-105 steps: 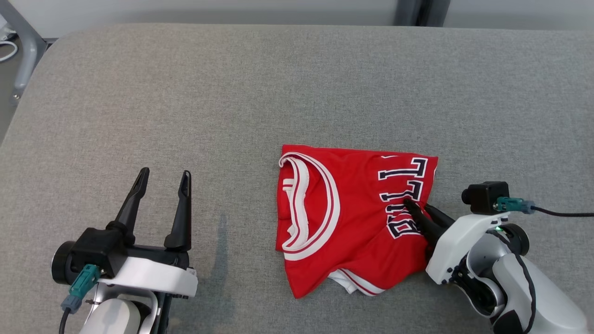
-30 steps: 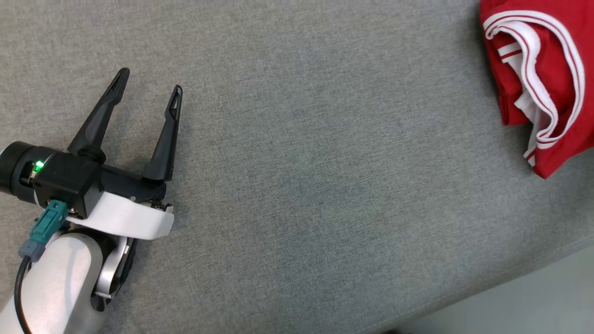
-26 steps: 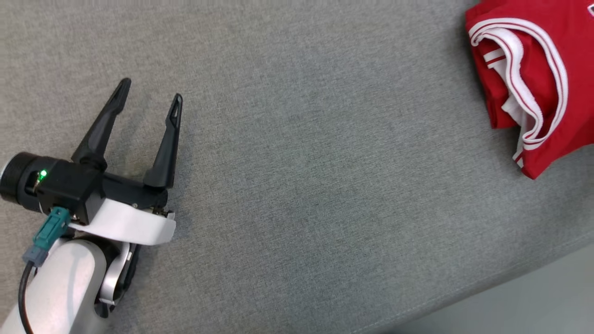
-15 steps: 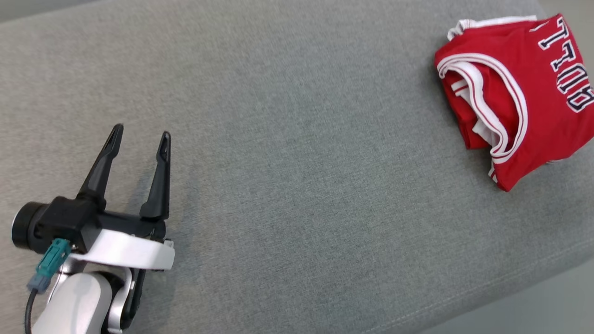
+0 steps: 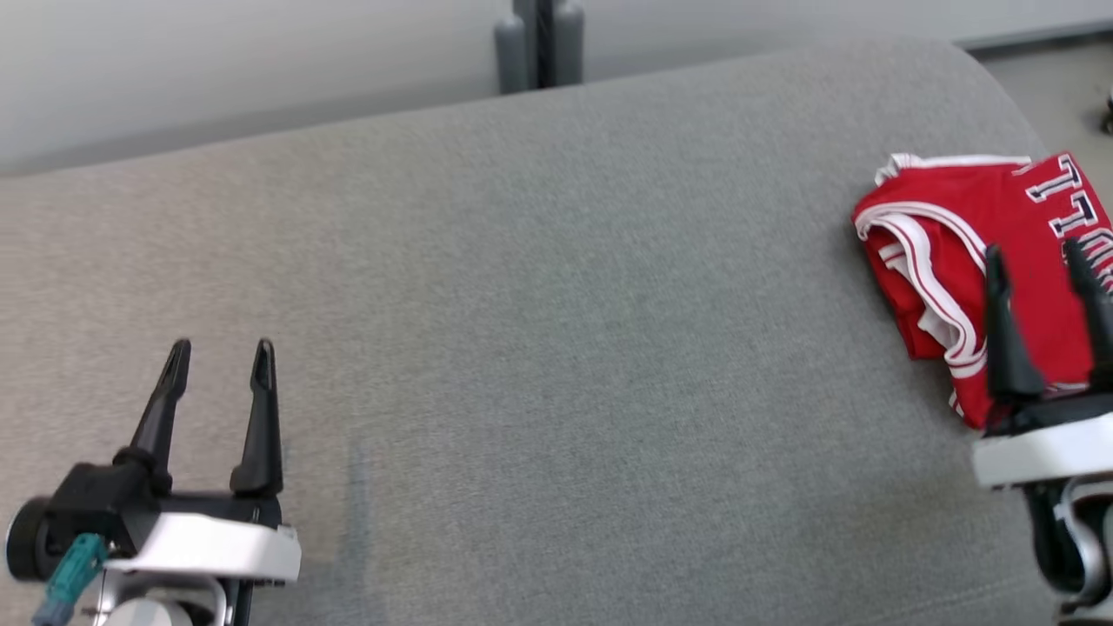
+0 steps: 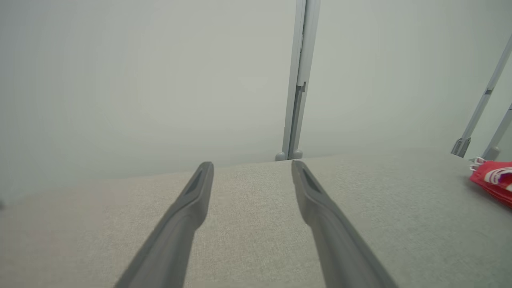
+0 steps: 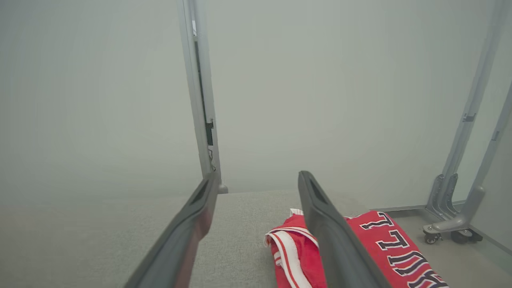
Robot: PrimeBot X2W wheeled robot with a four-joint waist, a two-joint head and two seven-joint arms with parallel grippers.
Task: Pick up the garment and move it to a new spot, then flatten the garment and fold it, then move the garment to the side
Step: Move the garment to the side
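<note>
Head view: folded red garment [image 5: 930, 217] at far right of grey table [image 5: 556, 304]; left tool [image 5: 222, 348] released, empty, near left; right tool [image 5: 1035, 252] released, overlapping garment's near edge.
Left wrist view: garment at right edge.
Right wrist view: garment under right finger.

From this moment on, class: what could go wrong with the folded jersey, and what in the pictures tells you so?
1. The jersey lies close to the right end of the grey surface; a nudge could slide it off.
2. The right gripper is open, its fingers crossing the jersey in the head view; a snag on the cloth might undo the fold.
</note>
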